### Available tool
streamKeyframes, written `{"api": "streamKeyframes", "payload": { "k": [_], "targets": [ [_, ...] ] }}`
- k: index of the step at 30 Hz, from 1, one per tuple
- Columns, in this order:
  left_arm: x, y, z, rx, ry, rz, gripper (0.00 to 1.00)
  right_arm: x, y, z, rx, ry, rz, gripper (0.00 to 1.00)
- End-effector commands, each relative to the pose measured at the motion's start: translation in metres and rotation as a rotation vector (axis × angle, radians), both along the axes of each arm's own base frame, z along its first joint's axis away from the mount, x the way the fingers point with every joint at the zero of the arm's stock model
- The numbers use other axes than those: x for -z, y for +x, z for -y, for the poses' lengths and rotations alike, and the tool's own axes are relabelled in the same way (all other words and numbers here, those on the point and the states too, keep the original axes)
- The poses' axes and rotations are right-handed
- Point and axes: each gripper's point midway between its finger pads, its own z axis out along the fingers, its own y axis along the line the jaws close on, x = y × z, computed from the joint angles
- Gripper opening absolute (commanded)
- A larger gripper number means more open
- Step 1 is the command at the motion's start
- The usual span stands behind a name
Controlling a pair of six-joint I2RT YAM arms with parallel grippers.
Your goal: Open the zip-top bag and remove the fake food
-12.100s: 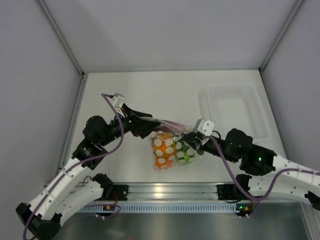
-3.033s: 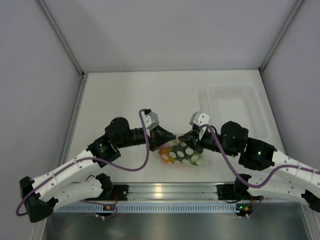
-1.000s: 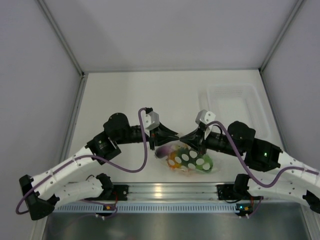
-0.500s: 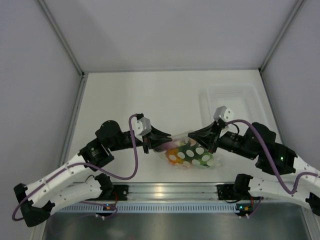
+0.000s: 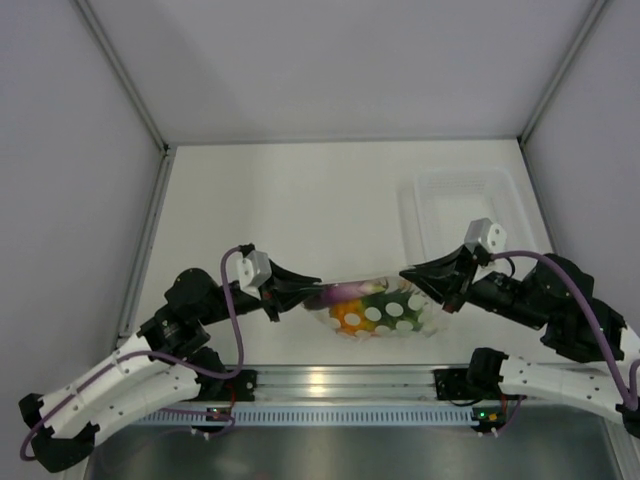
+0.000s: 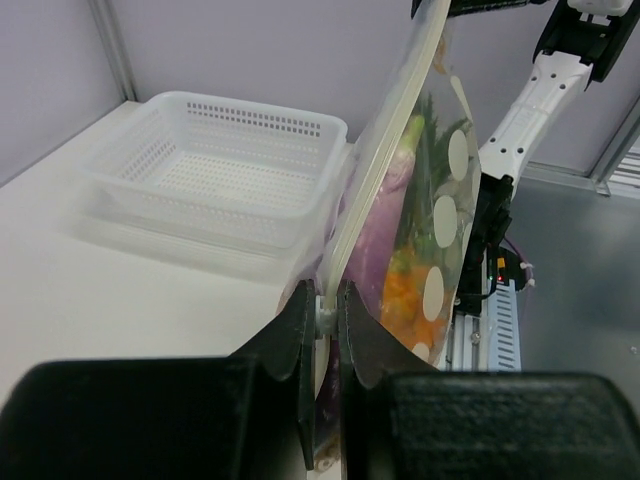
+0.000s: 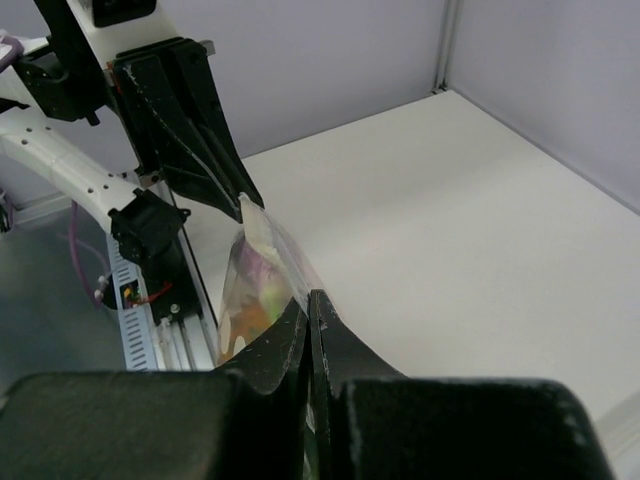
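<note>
The zip-top bag point(image 5: 385, 315), clear with white dots, is stretched between my two grippers near the table's front edge. My left gripper point(image 5: 312, 290) is shut on the bag's left top edge, clamping the zip strip point(image 6: 328, 300). My right gripper point(image 5: 408, 275) is shut on the right top edge point(image 7: 309, 303). The fake food is inside the bag: a purple piece point(image 6: 375, 235), an orange piece point(image 5: 348, 318) and something green. In the right wrist view the bag point(image 7: 262, 262) runs toward the left gripper point(image 7: 238, 200). I cannot tell whether the bag touches the table.
A rigid clear plastic tray point(image 5: 500, 200) stands at the back right; its rim point(image 6: 250, 115) also shows in the left wrist view. The metal rail point(image 5: 340, 380) with the arm bases runs along the near edge. Grey walls enclose the table.
Over the last second both grippers have moved apart, the left one leftward and the right one rightward. The bag's top edge is now pulled out longer between them.
</note>
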Motion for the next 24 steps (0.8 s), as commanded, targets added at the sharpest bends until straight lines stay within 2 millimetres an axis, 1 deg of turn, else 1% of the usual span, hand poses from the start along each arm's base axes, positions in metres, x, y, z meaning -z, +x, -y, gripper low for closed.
{"api": "streamKeyframes", "payload": {
  "k": [1,4,8,11,14,18,24],
  "targets": [
    [0.012,0.003,-0.004,-0.029,0.002,-0.037,0.0,-0.057,-0.002,0.038,0.081,0.149,0.089,0.0],
    [0.014,0.003,-0.006,-0.037,-0.004,-0.041,0.0,-0.057,-0.004,0.041,0.077,0.144,0.092,0.0],
    [0.012,0.003,-0.008,-0.045,-0.01,-0.036,0.0,-0.054,-0.006,0.045,0.073,0.126,0.087,0.0],
    [0.014,0.005,-0.008,-0.051,-0.006,-0.036,0.0,-0.056,-0.009,0.053,0.072,0.11,0.121,0.0],
    [0.022,0.007,-0.005,-0.048,0.014,-0.05,0.0,-0.055,-0.012,0.059,0.073,0.098,0.123,0.0],
    [0.024,0.006,-0.004,-0.045,0.014,-0.059,0.0,-0.057,-0.015,0.07,0.087,0.117,0.126,0.0],
    [0.022,0.005,-0.005,-0.045,0.007,-0.062,0.0,-0.053,-0.012,0.073,0.107,0.106,0.124,0.0]
  ]
}}
